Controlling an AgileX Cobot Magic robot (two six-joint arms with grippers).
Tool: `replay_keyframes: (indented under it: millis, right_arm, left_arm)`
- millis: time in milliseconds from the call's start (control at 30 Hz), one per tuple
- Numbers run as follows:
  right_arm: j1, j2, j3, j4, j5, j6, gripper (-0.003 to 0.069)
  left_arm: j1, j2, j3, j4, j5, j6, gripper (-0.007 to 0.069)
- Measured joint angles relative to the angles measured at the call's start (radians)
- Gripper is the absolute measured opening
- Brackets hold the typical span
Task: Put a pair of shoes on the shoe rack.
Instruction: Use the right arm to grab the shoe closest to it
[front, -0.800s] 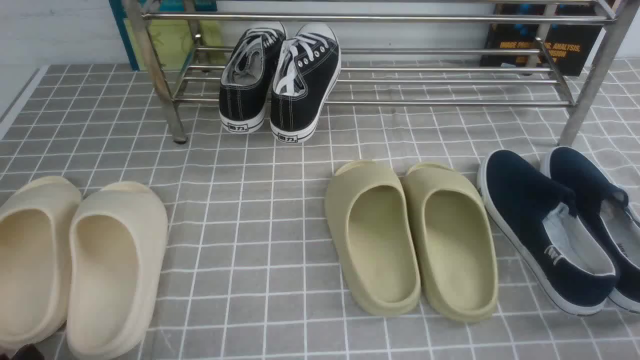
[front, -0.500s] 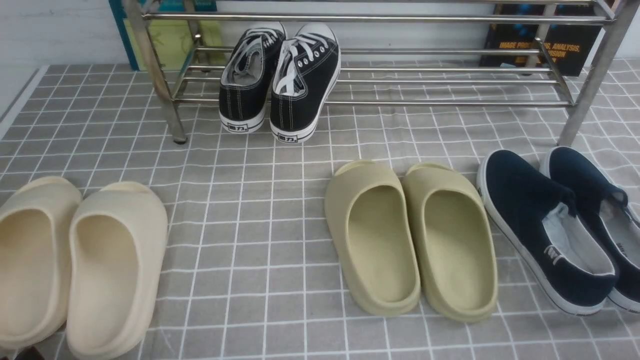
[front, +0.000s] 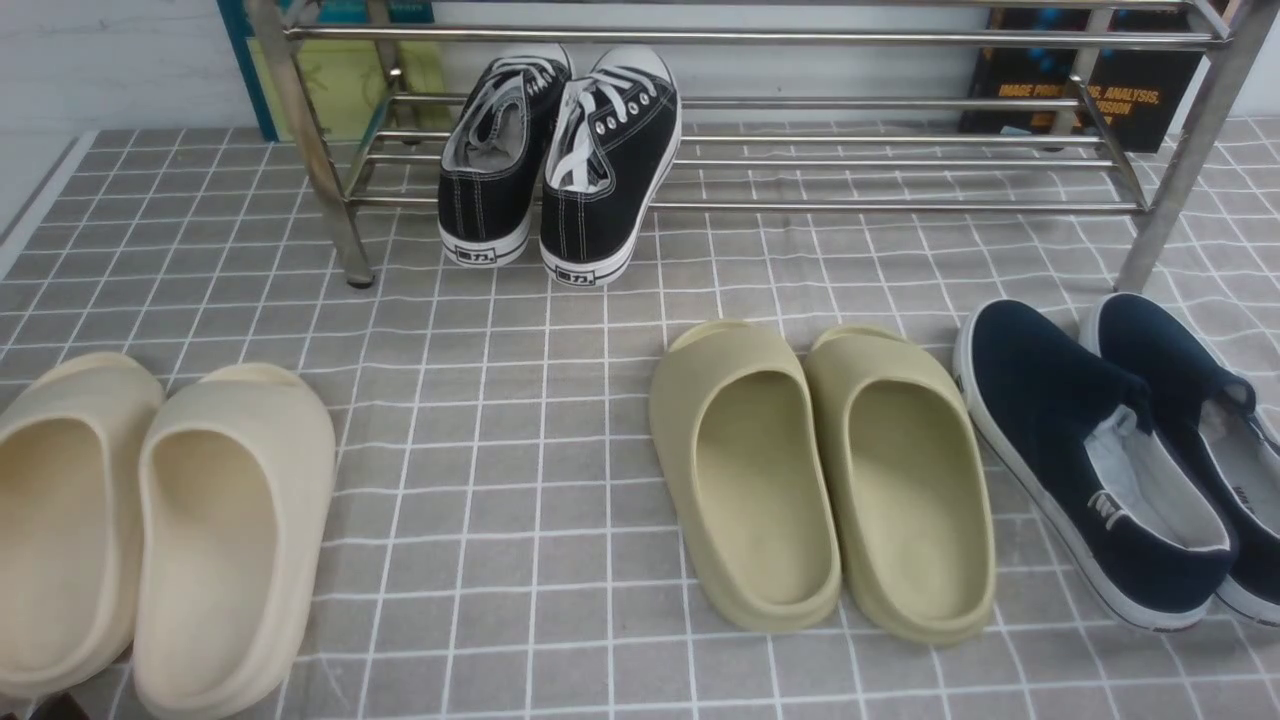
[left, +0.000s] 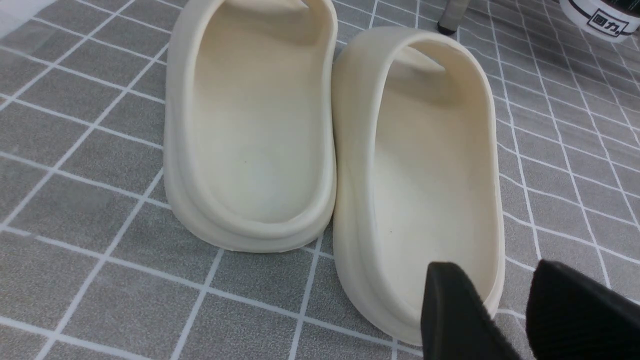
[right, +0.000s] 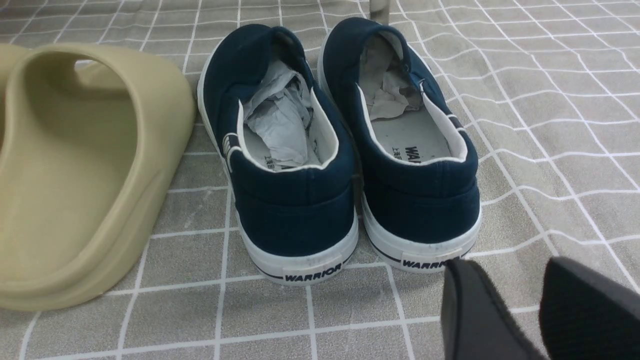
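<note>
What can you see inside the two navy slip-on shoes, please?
Each navy slip-on holds crumpled pale paper stuffed toward the toe, over a light insole with printed lettering. The toe space beyond the paper is hidden.

Grey checked cloth (front: 500, 450) carries the rack (front: 800, 206), standing on its legs. Before the rack, all on the cloth: cream slides (front: 230, 520) past its left end, olive slides (front: 760, 480) near its middle, navy slip-ons (front: 1050, 400) by its right leg.

left gripper (left: 492, 280) and right gripper (right: 505, 275) — each open, its two black jaws apart (only the tips in view).
</note>
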Motion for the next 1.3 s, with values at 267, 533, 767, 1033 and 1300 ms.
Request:
replay_keyframes:
  millis: [267,533,767,1033,1300]
  right_arm:
    - [0.0,0.0,0.0,0.0,0.0,0.0,0.0244]
    - [0.0,0.0,0.0,-0.008,0.0,0.0,0.0244]
    - [0.0,0.0,0.0,-0.019,0.0,0.011,0.0244]
    - [0.0,0.0,0.0,0.335,0.001,0.358,0.0244]
    - [0.0,0.0,0.003,0.568,0.008,0.717,0.0244]
  left_arm:
    - [0.0,0.0,0.0,0.0,0.0,0.0,0.0239]
    - [0.0,0.0,0.0,0.0,0.0,0.0,0.0239]
    - [0.0,0.0,0.0,0.0,0.0,0.0,0.0239]
    - [0.0,0.0,0.0,0.0,0.0,0.0,0.0239]
    - [0.0,0.0,0.0,0.0,0.0,0.0,0.0239]
